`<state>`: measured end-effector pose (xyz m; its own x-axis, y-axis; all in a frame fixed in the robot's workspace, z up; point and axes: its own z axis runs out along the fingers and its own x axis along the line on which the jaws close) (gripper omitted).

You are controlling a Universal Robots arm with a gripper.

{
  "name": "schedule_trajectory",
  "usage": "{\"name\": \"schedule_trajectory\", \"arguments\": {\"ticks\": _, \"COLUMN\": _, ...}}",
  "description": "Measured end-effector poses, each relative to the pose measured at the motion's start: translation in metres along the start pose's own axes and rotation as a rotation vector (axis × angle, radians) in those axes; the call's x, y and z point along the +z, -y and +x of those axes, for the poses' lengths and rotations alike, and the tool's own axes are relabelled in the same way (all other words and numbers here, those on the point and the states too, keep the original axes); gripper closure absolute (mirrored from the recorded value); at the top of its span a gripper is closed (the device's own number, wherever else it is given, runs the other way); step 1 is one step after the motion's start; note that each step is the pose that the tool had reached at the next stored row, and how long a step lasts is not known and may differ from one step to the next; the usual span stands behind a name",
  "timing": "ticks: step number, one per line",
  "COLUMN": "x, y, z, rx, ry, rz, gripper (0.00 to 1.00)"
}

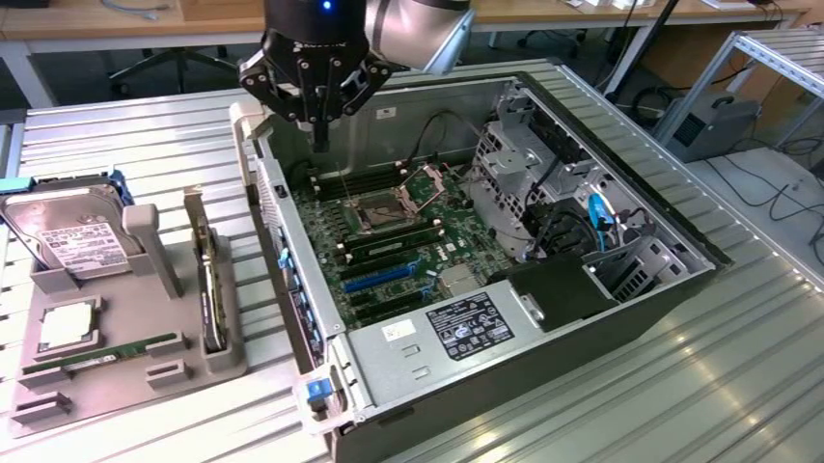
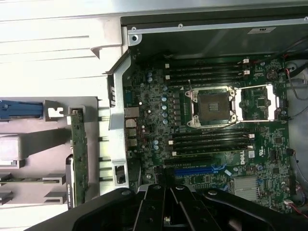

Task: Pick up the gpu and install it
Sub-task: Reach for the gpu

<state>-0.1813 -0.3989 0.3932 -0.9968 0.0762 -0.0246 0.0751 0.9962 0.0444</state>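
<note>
Exterior view showed the gripper (image 1: 319, 135), closed and empty, hanging over the open computer case (image 1: 399, 362) while the gpu (image 1: 210, 289) stood on edge in the gray holder (image 1: 149, 246) at the exterior view's left, so the work seemed at step 1, the reach, which would call for opened fingers above it.
</note>
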Motion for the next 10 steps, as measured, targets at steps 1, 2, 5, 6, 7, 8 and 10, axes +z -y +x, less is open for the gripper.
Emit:
{"name": "schedule_trajectory", "arguments": {"ticks": 1, "x": 0.0000, "y": 0.0001, "z": 0.0011, "rx": 0.000, "ry": 0.0000, "rz": 0.0000, "gripper": 0.89}}
{"name": "schedule_trajectory", "arguments": {"ticks": 2, "x": -0.0001, "y": 0.0002, "z": 0.0021, "rx": 0.000, "ry": 0.0000, "rz": 0.0000, "gripper": 0.89}}
{"name": "schedule_trajectory", "arguments": {"ticks": 5, "x": -0.0001, "y": 0.0004, "z": 0.0051, "rx": 0.000, "ry": 0.0001, "rz": 0.0000, "gripper": 0.89}}
{"name": "schedule_trajectory", "arguments": {"ticks": 6, "x": -0.0001, "y": 0.0005, "z": 0.0061, "rx": 0.000, "ry": 0.0001, "rz": 0.0000, "gripper": 0.89}}
{"name": "schedule_trajectory", "arguments": {"ticks": 7, "x": -0.0002, "y": 0.0005, "z": 0.0070, "rx": 0.000, "ry": 0.0001, "rz": 0.0000, "gripper": 0.89}}
{"name": "schedule_trajectory", "arguments": {"ticks": 8, "x": -0.0001, "y": 0.0006, "z": 0.0082, "rx": 0.000, "ry": 0.0001, "rz": -0.0001, "gripper": 0.89}}
{"name": "schedule_trajectory", "arguments": {"ticks": 10, "x": -0.0002, "y": 0.0008, "z": 0.0105, "rx": 0.000, "ry": 0.0001, "rz": 0.0000, "gripper": 0.89}}
